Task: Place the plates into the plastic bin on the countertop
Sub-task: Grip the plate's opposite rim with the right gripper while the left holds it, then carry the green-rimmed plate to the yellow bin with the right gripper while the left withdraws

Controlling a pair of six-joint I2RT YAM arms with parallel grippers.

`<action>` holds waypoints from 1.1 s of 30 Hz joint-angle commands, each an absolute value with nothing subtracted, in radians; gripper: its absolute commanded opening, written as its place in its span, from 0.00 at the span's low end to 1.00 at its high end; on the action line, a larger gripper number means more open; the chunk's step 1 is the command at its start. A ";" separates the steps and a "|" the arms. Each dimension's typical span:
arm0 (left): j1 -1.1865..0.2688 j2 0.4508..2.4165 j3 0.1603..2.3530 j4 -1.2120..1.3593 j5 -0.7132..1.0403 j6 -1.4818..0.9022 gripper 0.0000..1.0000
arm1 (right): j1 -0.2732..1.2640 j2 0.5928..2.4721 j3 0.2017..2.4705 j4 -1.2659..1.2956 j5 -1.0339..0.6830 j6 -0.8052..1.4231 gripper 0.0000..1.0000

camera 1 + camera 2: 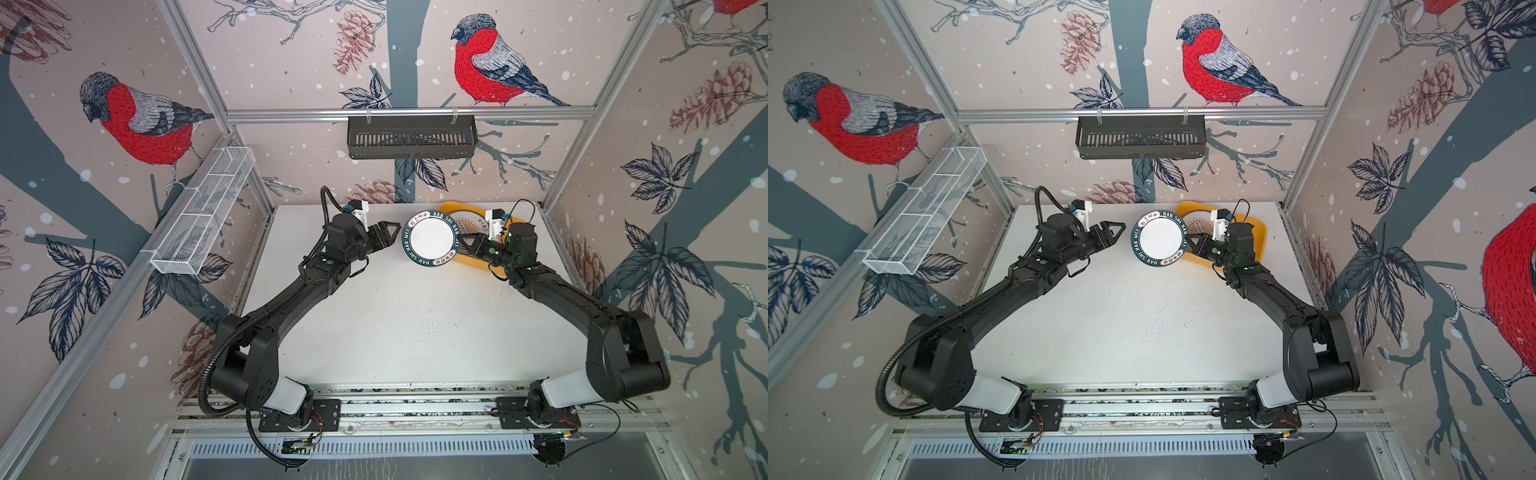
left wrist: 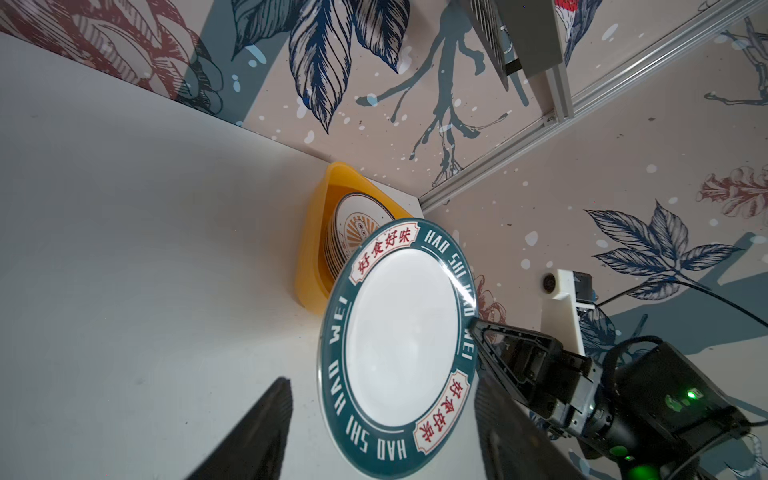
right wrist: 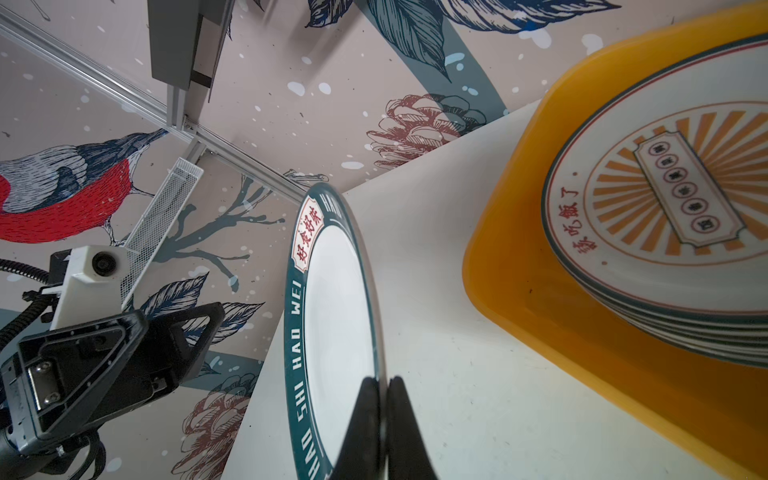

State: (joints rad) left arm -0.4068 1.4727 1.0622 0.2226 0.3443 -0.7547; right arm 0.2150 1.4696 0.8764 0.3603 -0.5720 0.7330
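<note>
Step in hand: carrying one plate to the plastic bin.

Right gripper is pinching the teal-rimmed plate, jaws clenched on its right edge. The right wrist view is showing the rim sandwiched between them.

Left gripper is sitting just left of that plate with jaws spread, gripping nothing. Both top views are showing a gap between it and the rim.

The plate is being held steeply tilted, facing the top cameras, at upper centre of both top views. It is looking lifted off the table, with its right edge overlapping the left end of the plastic bin.

The bin is sitting at the upper right of the table, holding a stack topped by a sunburst plate. I'm seeing no other plates outside it, so this is probably the last.

Next, my read:
- The right arm is needing to shift the plate right until it is centred over the stack.
- Then it is needing to bring the plate level, lower it onto the sunburst plate, and open.
- It's a one-sided rim pinch, so the plate could sag or swing. Go slow.
- The left arm just needs to be keeping clear.
</note>
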 commanded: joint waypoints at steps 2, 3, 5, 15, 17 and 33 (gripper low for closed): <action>-0.407 1.450 1.046 0.225 0.291 -0.718 0.72 | 0.197 1.456 0.879 0.361 -0.568 0.728 0.01; -0.407 1.448 1.042 0.224 0.287 -0.718 0.73 | 0.191 1.454 0.878 0.354 -0.564 0.726 0.01; -0.407 1.443 1.034 0.228 0.288 -0.715 0.74 | 0.179 1.451 0.877 0.347 -0.559 0.724 0.01; -0.436 1.374 0.904 0.398 0.365 -0.687 0.88 | 0.107 1.454 0.880 0.329 -0.525 0.741 0.01; -0.454 1.366 0.897 0.404 0.371 -0.670 0.91 | 0.089 1.459 0.886 0.329 -0.516 0.744 0.01; -0.618 1.379 0.811 0.618 0.384 -0.614 0.96 | -0.035 1.609 0.979 0.310 -0.437 0.786 0.01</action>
